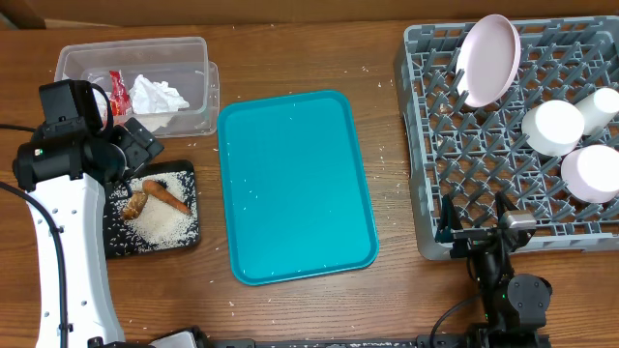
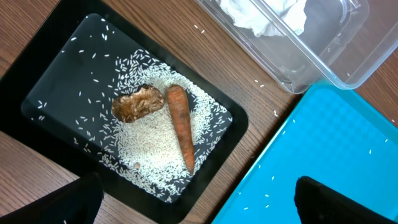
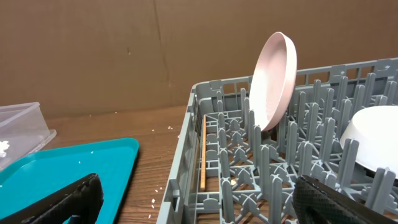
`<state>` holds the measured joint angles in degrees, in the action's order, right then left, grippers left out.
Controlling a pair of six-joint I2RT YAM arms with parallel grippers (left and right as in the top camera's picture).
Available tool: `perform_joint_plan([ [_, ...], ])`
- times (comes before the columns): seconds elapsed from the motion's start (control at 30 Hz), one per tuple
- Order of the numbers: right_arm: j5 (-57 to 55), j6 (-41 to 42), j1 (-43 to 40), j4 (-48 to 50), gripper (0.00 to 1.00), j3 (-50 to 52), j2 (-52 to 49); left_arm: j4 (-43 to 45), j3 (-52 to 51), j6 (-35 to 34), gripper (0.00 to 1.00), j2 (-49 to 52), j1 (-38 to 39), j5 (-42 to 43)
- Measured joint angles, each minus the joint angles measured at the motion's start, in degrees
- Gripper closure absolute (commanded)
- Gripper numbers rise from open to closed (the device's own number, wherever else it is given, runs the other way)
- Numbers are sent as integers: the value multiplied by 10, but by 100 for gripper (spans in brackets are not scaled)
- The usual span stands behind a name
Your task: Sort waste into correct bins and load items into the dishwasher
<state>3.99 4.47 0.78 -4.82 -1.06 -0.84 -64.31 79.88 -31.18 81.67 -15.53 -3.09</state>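
Note:
The clear tub point(image 1: 97, 53) at the back left holds a crumpled napkin point(image 1: 157, 95) and a red wrapper point(image 1: 118, 92). In front of it, the black tray point(image 1: 116, 242) carries a carrot point(image 2: 180, 124), a brown lump point(image 2: 138, 104) and a heap of rice point(image 2: 149, 146). My left gripper point(image 1: 138, 145) hangs open above the tray's back edge, with nothing between its fingers point(image 2: 81, 199). The grey dish rack point(image 1: 464, 164) at the right holds an upright plate point(image 1: 488, 58), a cup on its side point(image 1: 556, 126) and a bowl point(image 1: 592, 172). My right gripper point(image 1: 479, 220) stands open and empty at the rack's front left corner.
A large teal tray point(image 1: 295, 184) with a few rice grains lies between the bins and the rack. Loose grains dot the wood around it. A thin wooden stick point(image 3: 202, 152) lies inside the rack's left side. A brown cardboard wall point(image 3: 124, 50) stands behind the table.

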Motion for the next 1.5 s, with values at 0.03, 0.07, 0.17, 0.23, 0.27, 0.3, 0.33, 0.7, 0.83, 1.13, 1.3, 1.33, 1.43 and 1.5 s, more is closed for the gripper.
perform_joint_plan([
  [0.03, 0, 0, 0, 0, 0, 0, 0, 0, 0, 0, 0, 0, 0, 0],
  [0.07, 0, 0, 0, 0, 0, 0, 0, 0, 0, 0, 0, 0, 0, 0],
  [0.17, 0, 0, 0, 0, 0, 0, 0, 0, 0, 0, 0, 0, 0, 0],
  [0.23, 0, 0, 0, 0, 0, 0, 0, 0, 0, 0, 0, 0, 0, 0],
  [0.27, 0, 0, 0, 0, 0, 0, 0, 0, 0, 0, 0, 0, 0, 0],
  [0.3, 0, 0, 0, 0, 0, 0, 0, 0, 0, 0, 0, 0, 0, 0],
  [0.33, 0, 0, 0, 0, 0, 0, 0, 0, 0, 0, 0, 0, 0, 0],
  [0.7, -2, 0, 0, 0, 0, 0, 0, -2, 0, 0, 0, 0, 0, 0],
  [0.83, -2, 0, 0, 0, 0, 0, 0, -20, 0, 0, 0, 0, 0, 0],
  [1.13, -4, 0, 0, 0, 0, 0, 0, -34, -69, 0, 0, -73, 6, 14],
  [1.3, -4, 0, 0, 0, 0, 0, 0, 119, -205, 13, 0, -169, 33, 21],
  [1.33, -4, 0, 0, 0, 0, 0, 0, 177, -246, 16, 0, -192, 40, 21],
  [1.43, -4, 0, 0, 0, 0, 0, 0, 300, -350, 28, 0, -258, 65, 30],
  [1.5, -4, 0, 0, 0, 0, 0, 0, 377, -414, 38, 0, -303, 83, 40],
])
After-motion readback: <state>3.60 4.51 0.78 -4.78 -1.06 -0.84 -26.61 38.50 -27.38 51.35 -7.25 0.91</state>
